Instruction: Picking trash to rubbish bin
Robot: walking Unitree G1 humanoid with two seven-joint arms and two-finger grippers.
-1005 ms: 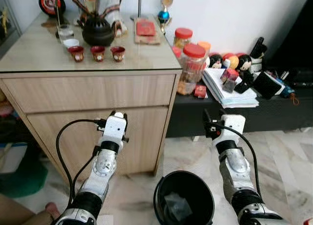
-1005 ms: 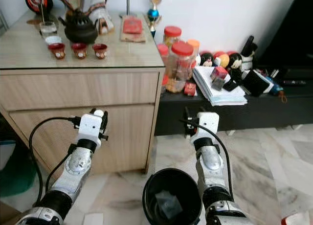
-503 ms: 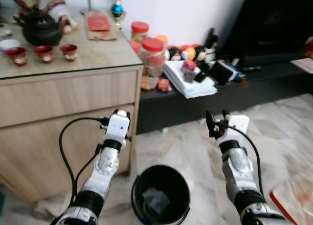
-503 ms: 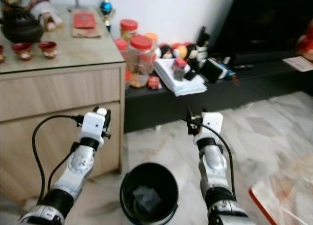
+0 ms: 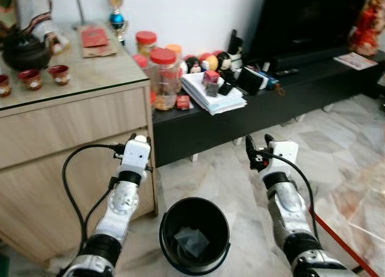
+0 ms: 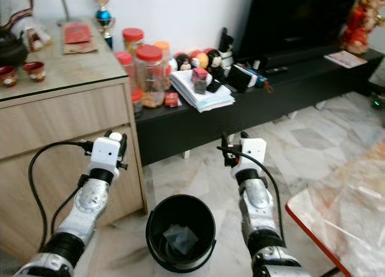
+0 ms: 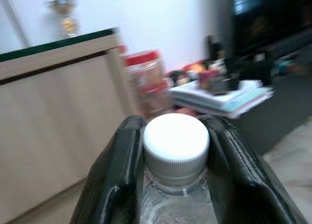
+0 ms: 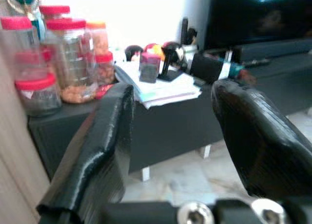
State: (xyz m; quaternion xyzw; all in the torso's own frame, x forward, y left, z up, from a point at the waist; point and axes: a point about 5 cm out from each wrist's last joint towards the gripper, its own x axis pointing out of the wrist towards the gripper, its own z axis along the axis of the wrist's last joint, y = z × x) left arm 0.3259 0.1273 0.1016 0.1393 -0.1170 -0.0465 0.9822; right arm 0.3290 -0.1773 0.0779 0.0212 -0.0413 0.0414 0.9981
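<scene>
Currently a clear bottle with a white cap is held between the closed fingers of the left gripper, so it should be carried squarely over the black bin before release, while the right gripper, fingers spread wide and empty, is kept clear.

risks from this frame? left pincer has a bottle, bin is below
1. The left pincer is shut on the bottle just below its white cap, a narrow hold; the bottle could slip or swing.
2. In the head views the left pincer sits up beside the wooden cabinet, left of the black bin; released here, the bottle would likely miss.
3. The right pincer hangs open near the low black shelf; a turn could clip it.
</scene>
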